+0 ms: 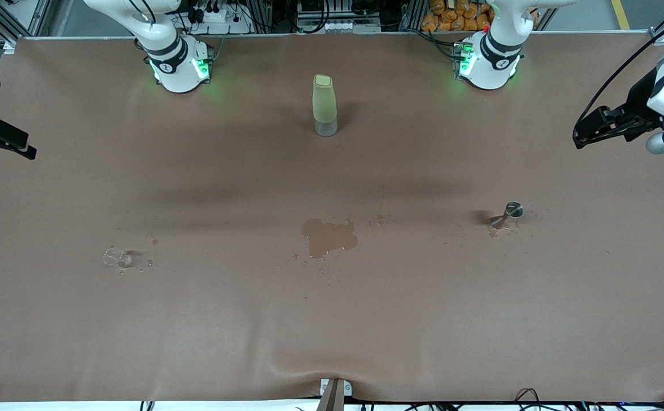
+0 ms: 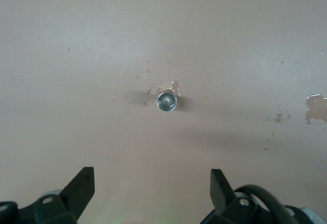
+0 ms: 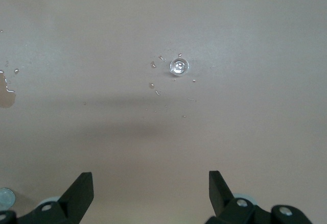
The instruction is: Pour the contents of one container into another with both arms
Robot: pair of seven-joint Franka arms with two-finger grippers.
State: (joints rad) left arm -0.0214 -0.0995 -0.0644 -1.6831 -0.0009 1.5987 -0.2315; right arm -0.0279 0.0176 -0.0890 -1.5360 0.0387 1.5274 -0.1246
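Both pincers, left (image 2: 152,191) and right (image 3: 150,191), are hanging released and high over the bench (image 1: 332,319), the steel jigger (image 1: 511,211) and clear glass (image 1: 117,257) standing well apart (puddle (image 1: 329,237) between), so any approach needs centring first.

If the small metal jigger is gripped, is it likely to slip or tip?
The metal jigger looks smooth and hard, with droplets around it, so it may slip. Standing on a narrow base, it probably tips if pushed. It is likely light.
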